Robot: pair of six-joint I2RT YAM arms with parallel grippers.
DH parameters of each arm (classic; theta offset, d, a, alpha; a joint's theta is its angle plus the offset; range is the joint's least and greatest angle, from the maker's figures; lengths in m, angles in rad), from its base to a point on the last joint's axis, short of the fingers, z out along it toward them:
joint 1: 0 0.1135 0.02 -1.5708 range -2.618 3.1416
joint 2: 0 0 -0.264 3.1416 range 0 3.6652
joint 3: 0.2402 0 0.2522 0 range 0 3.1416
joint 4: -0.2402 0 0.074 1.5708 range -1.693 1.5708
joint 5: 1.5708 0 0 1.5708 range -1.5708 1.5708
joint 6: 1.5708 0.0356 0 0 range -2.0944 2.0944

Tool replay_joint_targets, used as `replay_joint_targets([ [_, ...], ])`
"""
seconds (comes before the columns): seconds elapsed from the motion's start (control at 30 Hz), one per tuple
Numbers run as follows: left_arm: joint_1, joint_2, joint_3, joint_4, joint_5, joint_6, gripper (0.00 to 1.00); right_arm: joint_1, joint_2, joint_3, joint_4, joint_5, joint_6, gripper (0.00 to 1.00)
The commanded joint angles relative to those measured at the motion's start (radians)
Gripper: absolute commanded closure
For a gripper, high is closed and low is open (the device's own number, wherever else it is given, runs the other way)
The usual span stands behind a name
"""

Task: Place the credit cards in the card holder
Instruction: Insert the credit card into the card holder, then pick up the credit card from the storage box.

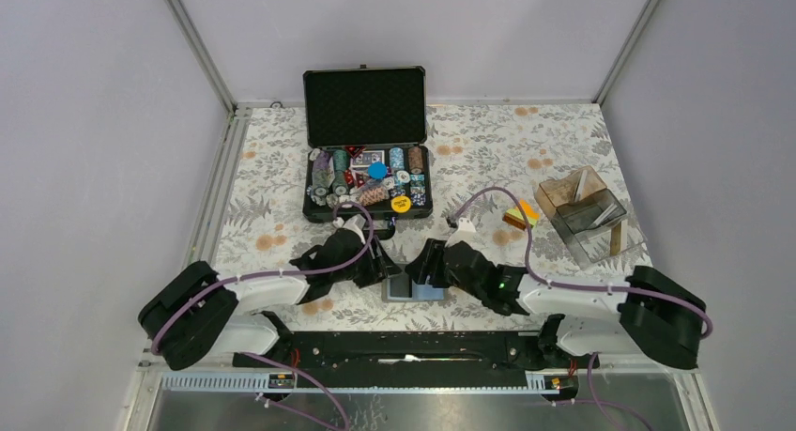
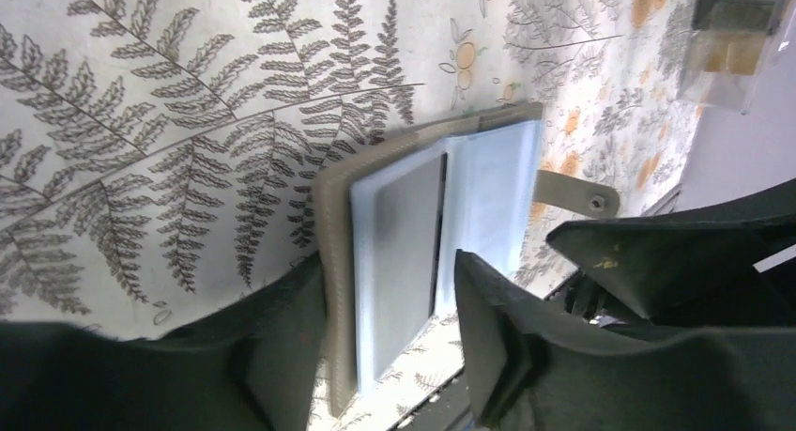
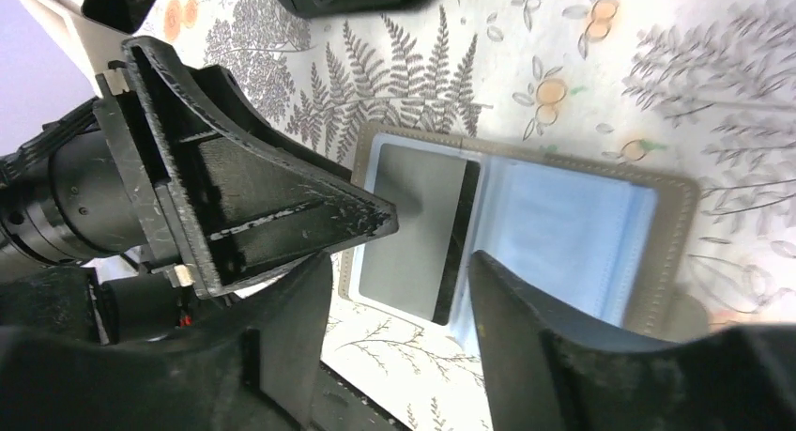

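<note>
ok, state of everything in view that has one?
card holder: open flat on the table, inside up, under both sets of fingers.
credit cards: loose on the table to the right, not in the holder.
chip case: lid up, chips inside.
clear box: open or shut unclear.
left fingers: open, holding nothing.
right fingers: open, holding nothing.

Nothing legible in any of the three views: no text, brand or number could be read. The card holder (image 3: 573,229) showed blank inner panels in both wrist views, one dark and one light blue. The poker chips (image 1: 375,182) and the playing-card deck (image 1: 367,157) in the chip case (image 1: 366,107) carried printed faces, too small to read from the top camera. The acrylic box (image 1: 587,210) showed no readable label.
</note>
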Motion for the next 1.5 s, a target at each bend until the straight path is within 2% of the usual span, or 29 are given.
replay_joint_targets([
  [0.0, 0.0, -0.088, 0.028, -0.099, -0.086, 0.066, 0.36, 0.006, -0.109, 0.097, -0.254, 0.148, -0.146, 0.3],
  [0.03, 0.004, -0.114, 0.039, -0.139, -0.101, 0.083, 0.29, 0.004, -0.122, 0.122, -0.313, 0.175, -0.179, 0.22],
  [0.1, 0.016, -0.178, 0.061, -0.216, -0.128, 0.117, 0.16, -0.013, -0.129, 0.18, -0.469, 0.214, -0.255, 0.15],
  [0.2, 0.056, -0.294, 0.098, -0.345, -0.15, 0.184, 0.03, -0.103, -0.128, 0.262, -0.637, 0.207, -0.323, 0.11],
  [0.37, 0.174, -0.476, 0.238, -0.636, -0.14, 0.374, 0.01, -0.336, -0.184, 0.331, -0.737, 0.159, -0.42, 0.01],
  [0.47, 0.283, -0.509, 0.368, -0.802, -0.147, 0.514, 0.01, -0.492, -0.198, 0.368, -0.754, 0.14, -0.487, 0.0],
  [0.57, 0.387, -0.517, 0.461, -0.877, -0.171, 0.629, 0.01, -0.67, -0.169, 0.402, -0.745, 0.085, -0.548, 0.0],
  [0.77, 0.608, -0.498, 0.525, -0.861, -0.159, 0.703, 0.01, -0.991, -0.112, 0.445, -0.733, -0.005, -0.609, 0.02],
  [0.9, 0.698, -0.425, 0.566, -0.833, -0.199, 0.76, 0.01, -1.176, -0.089, 0.456, -0.711, -0.037, -0.645, 0.07],
  [0.97, 0.704, -0.371, 0.608, -0.841, -0.257, 0.777, 0.01, -1.245, -0.065, 0.469, -0.71, -0.04, -0.658, 0.11],
  [1.03, 0.704, -0.325, 0.652, -0.851, -0.271, 0.787, 0.01, -1.293, -0.044, 0.48, -0.708, -0.036, -0.663, 0.16],
  [1.2, 0.698, -0.227, 0.769, -0.876, -0.311, 0.813, 0.01, -1.347, 0.003, 0.507, -0.671, 0.004, -0.688, 0.19],
  [1.3, 0.693, -0.195, 0.75, -0.852, -0.325, 0.821, 0.01, -1.356, 0.053, 0.535, -0.679, 0.089, -0.734, 0.22],
  [1.47, 0.646, -0.165, 0.719, -0.837, -0.398, 0.844, 0.01, -1.376, 0.136, 0.56, -0.678, 0.132, -0.755, 0.29],
])
